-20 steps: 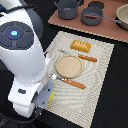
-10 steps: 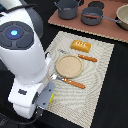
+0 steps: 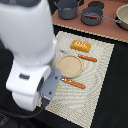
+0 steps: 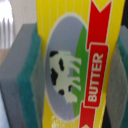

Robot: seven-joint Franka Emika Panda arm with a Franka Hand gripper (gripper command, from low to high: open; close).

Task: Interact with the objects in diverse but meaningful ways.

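The wrist view is filled by the yellow flat packet point(image 4: 75, 55), marked with a cow, a green patch and a red "BUTTER" band. It sits between the two grey, teal-padded fingers point(image 4: 22, 85) of my gripper point(image 4: 75, 67), which press on both of its sides. In the exterior view the grey gripper covers most of the packet. The orange ridged bread loaf point(image 3: 81, 46) lies at the far end of the woven placemat point(image 3: 102, 75). The carton is out of view.
A tan round plate point(image 3: 69, 66) sits mid-mat, with an orange-handled utensil point(image 3: 87, 58) on its far side and another point(image 3: 73, 83) on its near side. Grey pots point(image 3: 67, 7) point(image 3: 92, 16) stand on the brown surface behind. The bulky arm fills the exterior view's left.
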